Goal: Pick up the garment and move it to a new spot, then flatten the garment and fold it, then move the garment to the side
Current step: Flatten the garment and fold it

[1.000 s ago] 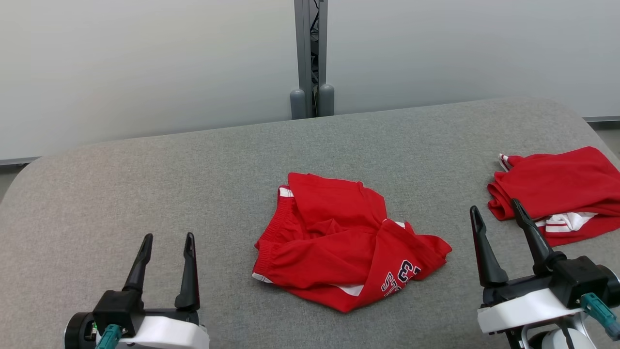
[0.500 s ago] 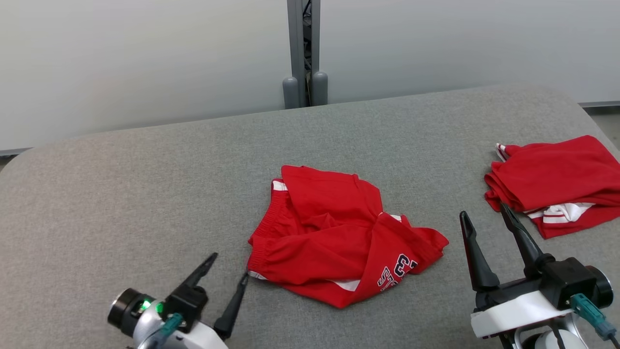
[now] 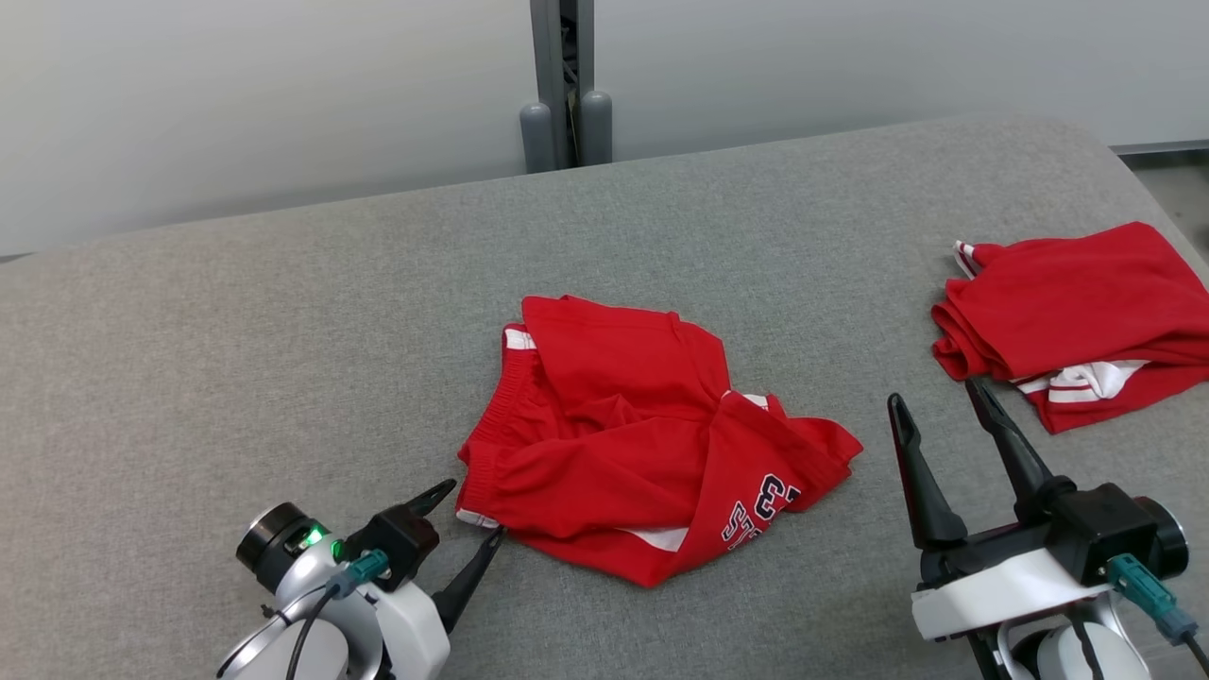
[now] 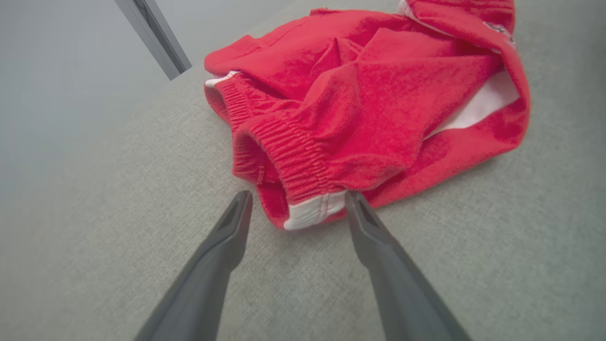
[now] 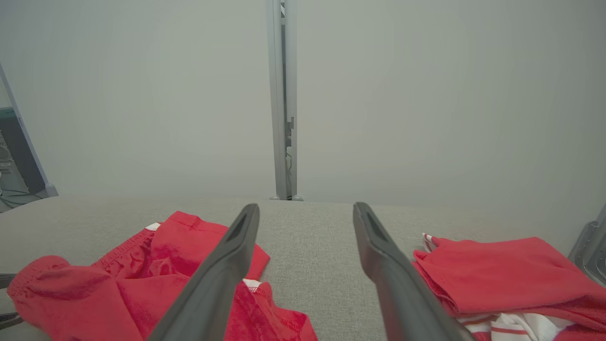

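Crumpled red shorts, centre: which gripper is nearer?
Left. The left gripper sits open at the crumpled shorts' waistband corner, fingertips either side of it. The right gripper, also open, stands off to their right, apart from them, nearer the folded red garment.

1. Head view: mounted high, facing forward and down at the grey table (image 3: 236,331). The garment (image 3: 642,444) lies mid-frame at moderate range, with the grey post (image 3: 543,76) beyond it.
2. Left wrist view: set low and very close to the garment's near-left waistband corner, looking along the left gripper (image 4: 298,194) into the fabric (the frame is tilted).
3. Right wrist view: set low, right of the garment and farther off, facing level toward the post.
4. Overlap: all three views include the garment and the post. The head and right wrist views share the folded red stack (image 3: 1077,302) right of the garment.
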`<state>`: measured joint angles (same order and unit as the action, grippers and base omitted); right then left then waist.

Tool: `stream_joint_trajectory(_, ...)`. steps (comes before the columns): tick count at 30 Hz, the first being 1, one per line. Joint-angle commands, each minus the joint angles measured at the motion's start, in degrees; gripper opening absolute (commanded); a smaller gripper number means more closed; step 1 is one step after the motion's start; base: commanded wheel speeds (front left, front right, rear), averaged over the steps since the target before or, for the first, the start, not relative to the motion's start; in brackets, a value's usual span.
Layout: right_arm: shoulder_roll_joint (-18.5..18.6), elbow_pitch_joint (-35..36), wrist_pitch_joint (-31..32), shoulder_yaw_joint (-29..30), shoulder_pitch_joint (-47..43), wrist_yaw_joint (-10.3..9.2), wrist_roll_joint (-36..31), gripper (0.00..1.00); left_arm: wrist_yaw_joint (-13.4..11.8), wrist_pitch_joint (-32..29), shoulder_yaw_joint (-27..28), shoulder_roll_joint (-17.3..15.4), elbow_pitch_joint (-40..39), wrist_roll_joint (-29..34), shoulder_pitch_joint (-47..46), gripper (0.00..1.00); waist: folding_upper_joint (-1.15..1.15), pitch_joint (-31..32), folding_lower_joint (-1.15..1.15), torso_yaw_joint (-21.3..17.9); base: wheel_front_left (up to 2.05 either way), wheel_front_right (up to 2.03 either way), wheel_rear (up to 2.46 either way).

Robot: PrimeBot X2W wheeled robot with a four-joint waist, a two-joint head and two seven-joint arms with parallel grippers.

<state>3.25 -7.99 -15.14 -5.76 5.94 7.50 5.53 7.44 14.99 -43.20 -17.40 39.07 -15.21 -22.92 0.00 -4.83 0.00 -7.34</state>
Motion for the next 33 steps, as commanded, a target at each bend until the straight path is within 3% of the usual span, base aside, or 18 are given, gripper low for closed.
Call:
stream_joint_trajectory(1, 0.1, 0.0, 0.0, 0.5, 0.7, -0.01, -0.1, 1.0, 0.0, 0.2, -0.5, -0.1, -0.1, -1.3, -1.0, 1.0, 0.0, -0.4, 0.0, -0.3, 0.0, 0.0, 0.0)
stream_joint_trajectory(4, 0.1, -0.1, 0.0, 0.8, 0.8, -0.01, -0.7, 1.0, 0.0, 0.2, -2.5, -0.7, -0.6, -4.2, -2.0, 0.0, 0.0, -0.7, 0.0, -0.4, 0.0, 0.0, 0.0)
stream_joint_trajectory(11, -0.1, -0.5, 0.0, 1.3, 0.7, -0.01, -0.6, 1.0, 0.0, 0.2, -5.7, -2.0, -2.9, -9.5, -2.9, 0.0, 0.0, -0.2, 0.0, 0.1, 0.0, 0.0, 0.0)
stream_joint_trajectory(14, -0.1, -1.0, 0.0, 1.2, 0.3, -0.01, -0.5, 1.0, 0.0, 0.2, -6.9, -2.3, -5.0, -17.4, -1.5, 0.0, 0.0, 1.2, 0.0, 0.8, 0.0, 0.0, 0.0)
stream_joint_trajectory(21, -0.1, -1.2, 0.0, 1.2, -0.6, -0.01, -0.2, 1.0, 0.0, 0.2, -2.6, -4.0, -10.2, -25.2, -0.9, 0.0, 0.0, 3.1, 0.0, 2.1, 0.0, 0.0, 0.0)
stream_joint_trajectory(27, -0.2, -1.1, 0.0, 1.1, -0.8, -0.01, 0.2, 1.0, 0.0, 0.2, 8.4, -3.4, -16.1, -27.9, 0.9, 0.0, 0.0, 3.8, 0.0, 3.0, 0.0, 0.0, 0.0)
stream_joint_trajectory(33, -0.2, -1.0, 0.0, 0.8, -0.7, -0.01, 0.9, 1.0, 0.0, 0.2, 22.9, -0.5, -20.3, -24.3, 0.8, 0.0, 0.0, 4.1, 0.0, 3.3, 0.0, 0.0, 0.0)
